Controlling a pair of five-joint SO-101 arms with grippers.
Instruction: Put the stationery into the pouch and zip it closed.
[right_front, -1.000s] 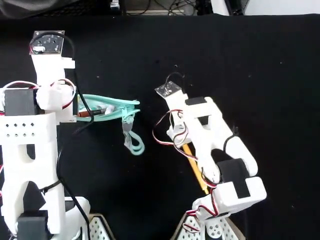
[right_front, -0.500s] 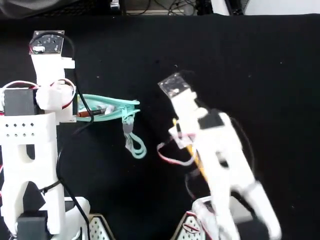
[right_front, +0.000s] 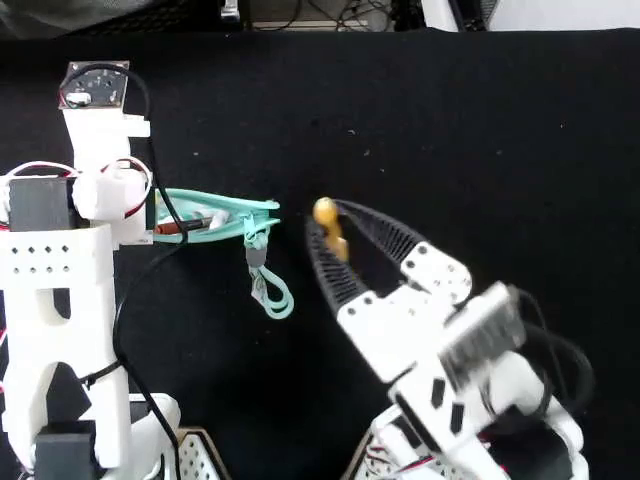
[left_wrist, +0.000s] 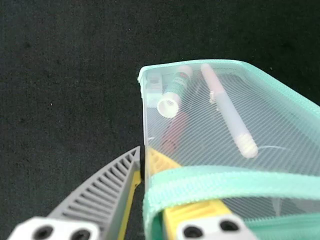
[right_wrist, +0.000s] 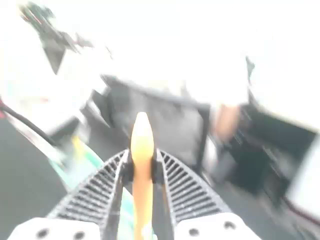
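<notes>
Stationery: yellow pencil (right_front: 332, 236) is pinched between the right gripper (right_front: 325, 214) fingertips, lifted off the black table (right_front: 500, 150), just beside the pouch on its strap-end side and not touching it. The right wrist view has the claw closed tight on the pencil (right_wrist: 142, 170), with the shaft running back between the fingers and one end poking past the tips. The pouch (right_front: 215, 218) is mint-green see-through mesh, held up by the left gripper (left_wrist: 147, 156): the grey finger is outside the wall and the yellow one shows through the mesh, so the claw is clamped on the pouch wall near the green zip band. Inside the pouch (left_wrist: 225, 125) are a pink pen (left_wrist: 227, 117), a green-capped tube (left_wrist: 172, 92) and a red item (left_wrist: 172, 135). A wrist strap (right_front: 268, 285) dangles from the pouch end nearest the pencil. The mouth looks like a narrow slit facing up in the high view. My judgement is that the pencil is light, stiff and smooth, so it is likely to swivel in a tip pinch; a mid-shaft grip is steadier, but the end grip lets it go in point first. The pouch is soft and floppy and the slit will tend to collapse, so hold it at the rim by the zip. The zip pull is too small to make out.
</notes>
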